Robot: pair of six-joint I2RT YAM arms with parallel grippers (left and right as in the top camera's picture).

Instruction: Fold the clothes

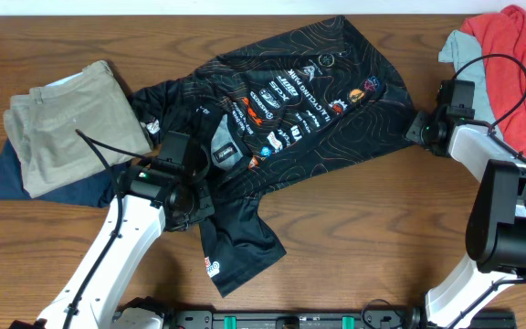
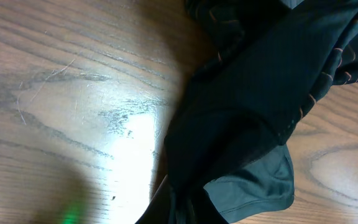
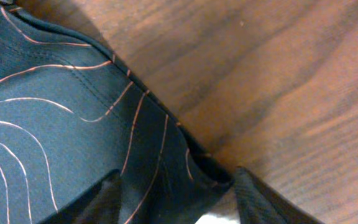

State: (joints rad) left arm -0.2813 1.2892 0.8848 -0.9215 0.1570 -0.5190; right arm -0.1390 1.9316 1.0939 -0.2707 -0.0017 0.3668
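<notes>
The black jersey (image 1: 281, 100) with copper contour lines and white and red logos lies spread and rumpled across the middle of the table. One sleeve trails toward the front edge. My left gripper (image 1: 190, 203) is at its lower left part. In the left wrist view the black fabric (image 2: 260, 93) gathers into the jaws (image 2: 188, 214), which look shut on it. My right gripper (image 1: 416, 128) is at the jersey's right edge. In the right wrist view its fingers (image 3: 179, 199) are open on either side of the hem corner (image 3: 55, 112).
Khaki-beige trousers (image 1: 71, 119) lie folded on a navy garment (image 1: 26, 178) at the left. A red garment (image 1: 519, 55) and a pale grey one (image 1: 468, 55) are heaped at the back right, with a black cable over them. The right arm's base (image 1: 514, 219) stands at the right.
</notes>
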